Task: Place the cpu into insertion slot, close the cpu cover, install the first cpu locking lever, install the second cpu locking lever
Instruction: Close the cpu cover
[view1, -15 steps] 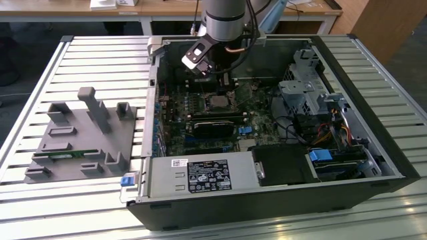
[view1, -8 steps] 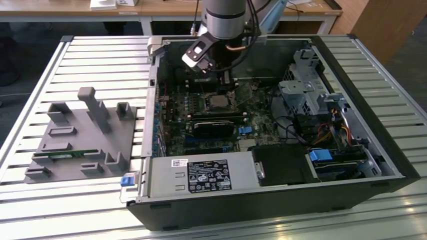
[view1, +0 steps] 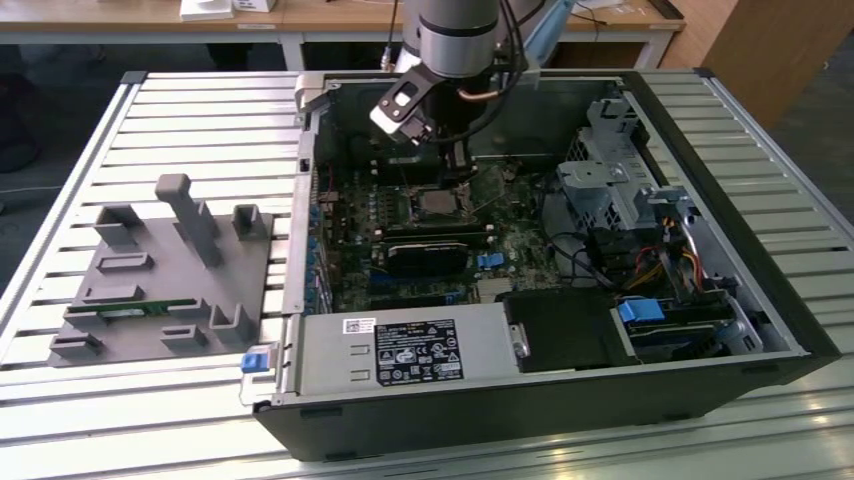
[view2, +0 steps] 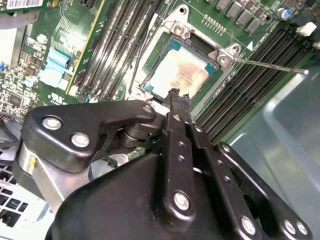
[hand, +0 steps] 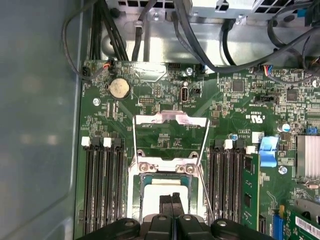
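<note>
The cpu (view2: 181, 75), a small square chip with a pale metal top, lies flat in the insertion slot (view2: 159, 60) on the green board. My gripper (view2: 179, 97) is shut, its two black fingertips pressed together with nothing between them, right over the chip's near edge; I cannot tell whether they touch it. In the first wrist view the cpu (hand: 162, 187) sits just beyond the gripper (hand: 171, 198). The cpu cover (hand: 171, 118) stands swung open past the slot, board showing through its window. A thin locking lever (view2: 270, 65) sticks out raised. In the exterior view the gripper (view1: 461, 178) hangs above the cpu (view1: 434, 205).
Long black memory slots (hand: 102, 185) flank the socket on both sides. A black graphics card (view1: 427, 255) and the labelled power supply (view1: 400, 350) lie nearer the case front. Cables and a drive cage (view1: 614, 190) crowd the exterior view's right. A grey fixture (view1: 160, 270) stands outside the case.
</note>
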